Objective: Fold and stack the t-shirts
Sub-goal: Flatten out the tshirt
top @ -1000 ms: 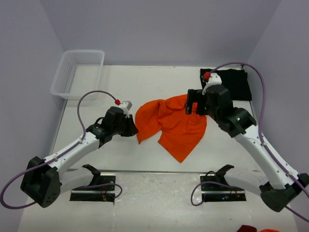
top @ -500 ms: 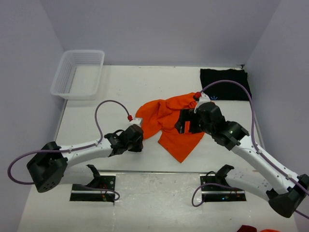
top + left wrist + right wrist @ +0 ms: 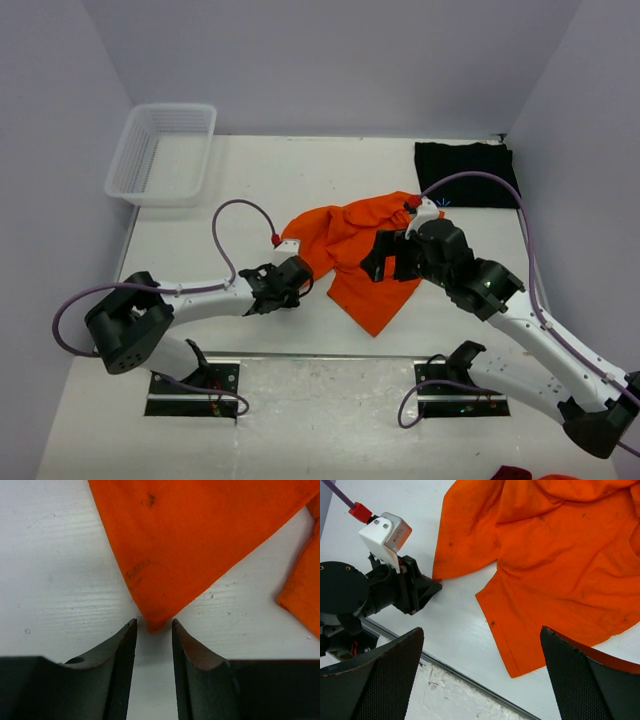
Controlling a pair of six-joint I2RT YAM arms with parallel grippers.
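Top view: the orange t-shirt (image 3: 355,250) is lying crumpled mid-table, and the black t-shirt (image 3: 468,172) is lying flat at the far right. My left claw (image 3: 300,285) is reaching low at the orange shirt's near-left corner. My right claw (image 3: 380,262) is hovering over the shirt.

Left wrist: my fingers (image 3: 127,645) are standing parted, with the corner's tip between them, ungripped.

Right wrist: that claw is gaping wide above orange cloth, holding nothing.

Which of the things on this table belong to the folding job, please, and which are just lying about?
For the job: orange t-shirt, crumpled mid-table; black t-shirt, far right corner.
Just lying about: white mesh basket, far left corner.
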